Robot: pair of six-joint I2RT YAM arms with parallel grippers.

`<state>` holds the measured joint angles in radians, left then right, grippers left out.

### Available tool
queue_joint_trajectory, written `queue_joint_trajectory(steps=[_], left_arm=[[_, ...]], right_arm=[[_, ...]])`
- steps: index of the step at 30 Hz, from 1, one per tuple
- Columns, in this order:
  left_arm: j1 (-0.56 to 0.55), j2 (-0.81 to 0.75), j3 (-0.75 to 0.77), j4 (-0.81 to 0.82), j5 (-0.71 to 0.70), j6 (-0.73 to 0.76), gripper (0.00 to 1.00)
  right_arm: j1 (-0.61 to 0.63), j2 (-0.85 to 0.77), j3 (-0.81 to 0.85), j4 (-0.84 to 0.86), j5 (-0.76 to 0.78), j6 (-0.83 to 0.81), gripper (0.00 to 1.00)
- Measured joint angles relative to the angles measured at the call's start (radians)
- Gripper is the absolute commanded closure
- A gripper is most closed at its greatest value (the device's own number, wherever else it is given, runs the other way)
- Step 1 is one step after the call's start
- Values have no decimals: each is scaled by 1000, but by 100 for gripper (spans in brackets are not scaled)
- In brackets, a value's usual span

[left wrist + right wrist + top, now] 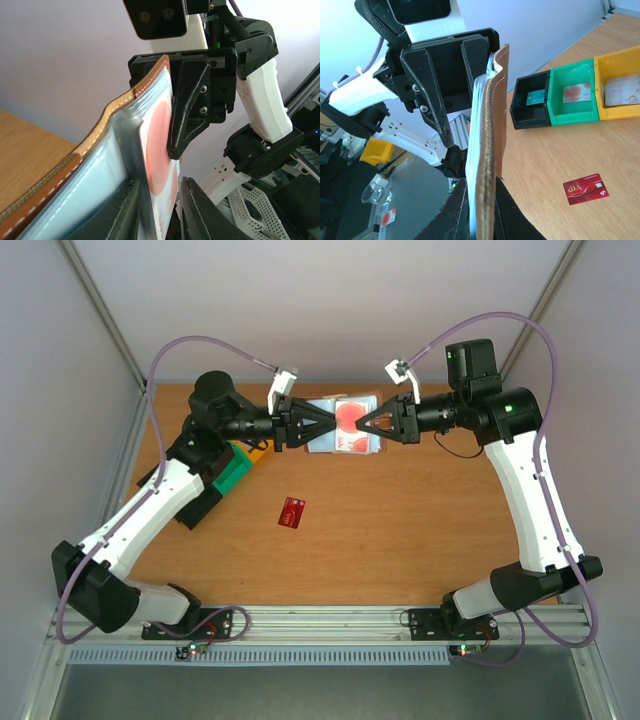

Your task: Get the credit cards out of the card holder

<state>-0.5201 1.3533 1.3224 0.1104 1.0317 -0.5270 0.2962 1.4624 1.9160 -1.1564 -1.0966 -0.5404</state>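
**Found the card holder (342,428) aloft between both arms**

Saw the holder spread open and hanging clear of the wooden worktop (420,530), over its far middle. Noted the pale blue inside facing the top camera and the brown stitched leather facing away. Counted two red discs behind its clear pockets in that view.

Saw the right end effector (481,189) pressed together on one edge of the holder, pinching leather and pockets between its two fingers. Confirmed this from the left wrist view, with one black finger lying flat against the pocket face.

Saw the left end effector (157,186) straddling the opposite edge, fingers a little apart. Placed one finger on each side of a pocketed card (161,135) bearing a large red disc. Could not tell whether those fingers pressed on the holder or merely flanked it.

Spotted one red credit card (292,511) lying flat on the worktop. Placed it well apart from the holder, nearer the arm bases and between the two arms. Read "VIP" on it in the right wrist view.

Noted three small bins touching in a row on the left part of the worktop: a black bin (532,106), a green bin (572,100) and a yellow bin (620,92). Found them partly under the left arm in the top view. Made out a card lying in each.
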Motion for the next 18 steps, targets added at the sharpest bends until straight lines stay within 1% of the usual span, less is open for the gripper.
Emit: queue_joint_trajectory(steps=[2,5,6,8,12,13,16,18], left_arm=[[-2,3,0,5,0,-8,77],[-14,15,3,5,-2,-19,84],[-18,21,6,3,-3,-20,87],[-21,30,13,-3,-7,-18,99],[-20,35,16,-8,-8,-18,100],[-19,35,16,-8,-8,-19,100],[-12,34,16,-8,-7,-24,100],[-10,33,16,-8,-8,-25,100]], right_arm=[[0,1,0,0,-2,0,99],[-1,9,10,-3,-4,0,99],[-1,11,13,-3,-4,0,99],[-5,12,13,-6,-3,-1,99],[-7,12,13,-9,-2,-8,98],[-8,12,13,-10,-1,-12,93],[-10,12,13,-11,-1,-23,76],[-16,12,13,-17,-6,-27,71]])
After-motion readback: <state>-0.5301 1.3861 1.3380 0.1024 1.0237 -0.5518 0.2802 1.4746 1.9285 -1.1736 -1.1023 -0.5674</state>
